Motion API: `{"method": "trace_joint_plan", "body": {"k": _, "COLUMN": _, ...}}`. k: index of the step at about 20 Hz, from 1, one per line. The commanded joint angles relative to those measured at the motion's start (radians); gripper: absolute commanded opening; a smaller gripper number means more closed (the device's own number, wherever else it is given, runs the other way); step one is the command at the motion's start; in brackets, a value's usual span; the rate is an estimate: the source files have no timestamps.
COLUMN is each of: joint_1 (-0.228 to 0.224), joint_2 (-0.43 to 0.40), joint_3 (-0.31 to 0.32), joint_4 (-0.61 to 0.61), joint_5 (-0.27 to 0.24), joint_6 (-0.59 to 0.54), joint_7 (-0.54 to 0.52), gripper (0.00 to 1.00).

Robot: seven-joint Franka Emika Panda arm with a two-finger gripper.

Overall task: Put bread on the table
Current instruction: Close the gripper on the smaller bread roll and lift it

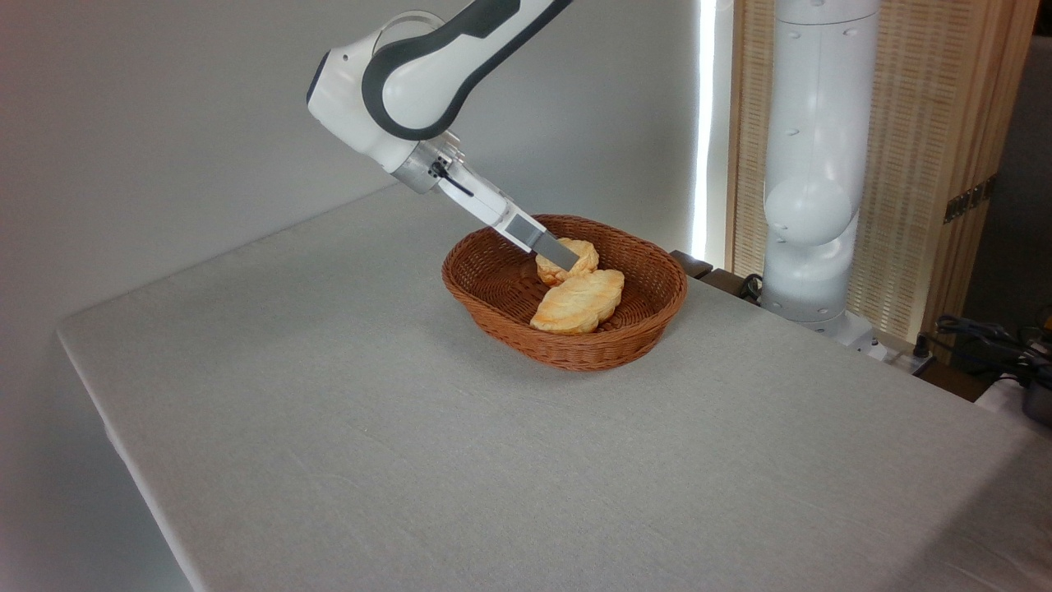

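Bare grey table [345, 427] all round basket [633, 329]; claw [567, 256] against bread [575, 261] inside, grip state unclear.

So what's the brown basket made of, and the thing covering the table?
The basket looks like woven wicker: brown, slightly glossy strands in visible rows. The table cover seems to be light grey cloth, matte, with a fine weave and faint creases.

golden-brown bread [555, 270], brown woven basket [633, 333], light grey table [370, 427]
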Motion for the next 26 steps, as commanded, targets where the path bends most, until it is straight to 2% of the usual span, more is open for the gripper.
{"method": "trace_joint_plan", "body": {"k": 1, "joint_1": 0.004, "joint_2": 0.007, "joint_3": 0.003, "joint_4": 0.011, "joint_5": 0.013, "joint_6": -0.013, "joint_7": 0.021, "gripper": 1.0}}
{"method": "trace_joint_plan", "body": {"k": 14, "joint_1": 0.006, "joint_2": 0.04, "joint_3": 0.003, "joint_4": 0.011, "joint_5": 0.017, "joint_6": 0.007, "joint_7": 0.022, "gripper": 1.0}}
{"method": "trace_joint_plan", "body": {"k": 15, "joint_1": 0.004, "joint_2": 0.041, "joint_3": 0.003, "joint_4": 0.011, "joint_5": 0.017, "joint_6": 0.011, "joint_7": 0.022, "gripper": 0.95}}
{"method": "trace_joint_plan", "body": {"k": 17, "joint_1": 0.007, "joint_2": 0.04, "joint_3": 0.004, "joint_4": 0.013, "joint_5": 0.017, "joint_6": 0.015, "joint_7": 0.022, "gripper": 0.61}}
{"method": "trace_joint_plan", "body": {"k": 18, "joint_1": 0.007, "joint_2": 0.04, "joint_3": 0.004, "joint_4": 0.013, "joint_5": 0.017, "joint_6": 0.015, "joint_7": 0.022, "gripper": 0.5}}
{"method": "trace_joint_plan", "body": {"k": 19, "joint_1": 0.007, "joint_2": 0.04, "joint_3": 0.004, "joint_4": 0.013, "joint_5": 0.017, "joint_6": 0.015, "joint_7": 0.022, "gripper": 0.46}}
{"method": "trace_joint_plan", "body": {"k": 26, "joint_1": 0.007, "joint_2": 0.027, "joint_3": 0.009, "joint_4": 0.021, "joint_5": 0.017, "joint_6": 0.011, "joint_7": 0.022, "gripper": 0.47}}
